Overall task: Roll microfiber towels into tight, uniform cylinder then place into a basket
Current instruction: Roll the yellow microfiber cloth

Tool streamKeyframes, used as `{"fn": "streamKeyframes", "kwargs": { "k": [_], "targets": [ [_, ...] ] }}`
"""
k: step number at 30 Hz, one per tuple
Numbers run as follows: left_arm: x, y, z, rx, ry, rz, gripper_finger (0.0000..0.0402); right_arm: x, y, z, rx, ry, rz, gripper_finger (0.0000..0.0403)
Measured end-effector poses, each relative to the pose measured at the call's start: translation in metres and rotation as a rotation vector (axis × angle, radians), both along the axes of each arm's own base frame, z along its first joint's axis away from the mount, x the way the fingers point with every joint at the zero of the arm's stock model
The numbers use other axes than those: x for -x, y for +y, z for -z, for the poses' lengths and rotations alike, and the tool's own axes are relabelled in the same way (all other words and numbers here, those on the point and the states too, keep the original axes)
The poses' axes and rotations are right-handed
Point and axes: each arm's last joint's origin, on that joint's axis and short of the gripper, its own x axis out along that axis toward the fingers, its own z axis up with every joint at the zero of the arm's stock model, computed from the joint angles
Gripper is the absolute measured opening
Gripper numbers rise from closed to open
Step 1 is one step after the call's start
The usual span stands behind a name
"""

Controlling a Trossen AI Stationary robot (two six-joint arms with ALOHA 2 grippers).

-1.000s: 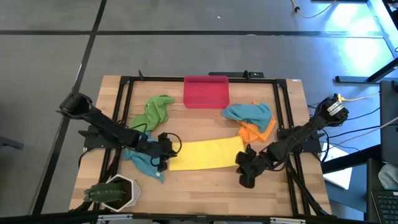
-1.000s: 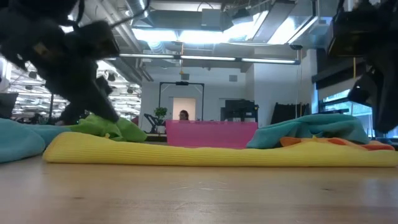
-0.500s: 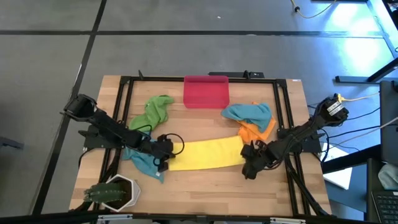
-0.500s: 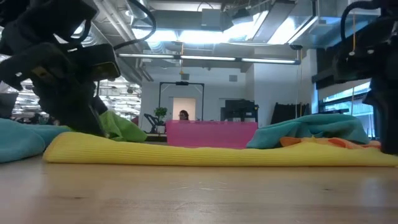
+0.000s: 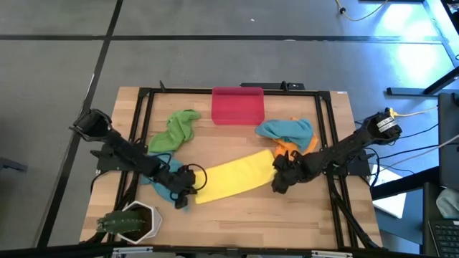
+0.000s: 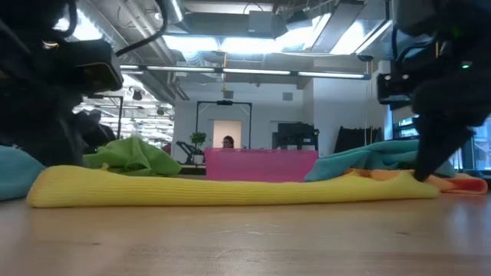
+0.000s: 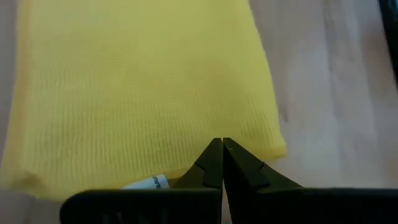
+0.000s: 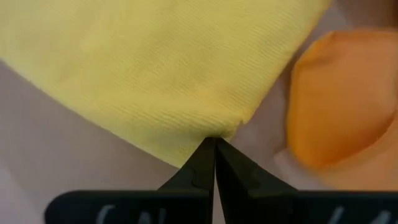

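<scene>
Pinching the two short ends of the yellow towel [image 5: 233, 179], both grippers worked low over the table [image 5: 237, 215]; the left gripper [image 5: 188, 189] had its fingers pressed together on the towel's edge, close to a small white label [image 7: 146, 183] that showed just beside its fingertips in the left wrist view; the right gripper [image 5: 277, 176] had its fingers likewise pressed together on the opposite edge, with the orange towel [image 8: 336, 99] lying just past its tips a little apart from the yellow one; between the two grippers the yellow towel stretched as a long folded strip, flat on the wood and tilted so that the end at the right gripper sat farther from the table's front edge; behind the left gripper a teal towel [image 5: 159, 180] lay bunched under that arm, and farther beyond it the green towel [image 5: 174, 129] lay crumpled; beyond the right gripper a second teal towel [image 5: 287, 131] rested partly on top of the orange one; the basket [image 5: 237, 106] stood at the table's far edge, well apart from both grippers and roughly midway between them; its inside could not be judged from the low view, where only its pink wall [image 6: 261, 165] showed behind the yellow strip; a white pot [image 5: 133, 221] with a plant stood at the near corner, close to the left gripper.
</scene>
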Motion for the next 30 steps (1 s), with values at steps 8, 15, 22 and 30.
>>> {"fn": "streamKeyframes", "kwargs": {
  "k": [8, 15, 22, 30],
  "targets": [
    [-0.010, -0.014, -0.021, -0.038, -0.091, 0.100, 0.0000, -0.013, -0.022, -0.002, 0.052, -0.042, -0.004, 0.0016],
    [-0.028, -0.013, -0.043, -0.100, -0.185, 0.147, 0.0002, -0.020, -0.039, -0.003, 0.078, -0.045, -0.027, 0.0016],
    [-0.028, -0.002, -0.037, -0.155, -0.110, 0.108, 0.0005, -0.014, -0.030, 0.000, -0.091, 0.027, -0.070, 0.0016],
    [-0.016, 0.024, -0.021, -0.287, 0.131, -0.077, 0.0002, -0.015, -0.022, -0.002, 0.025, -0.046, -0.025, 0.0016]
  ]
}}
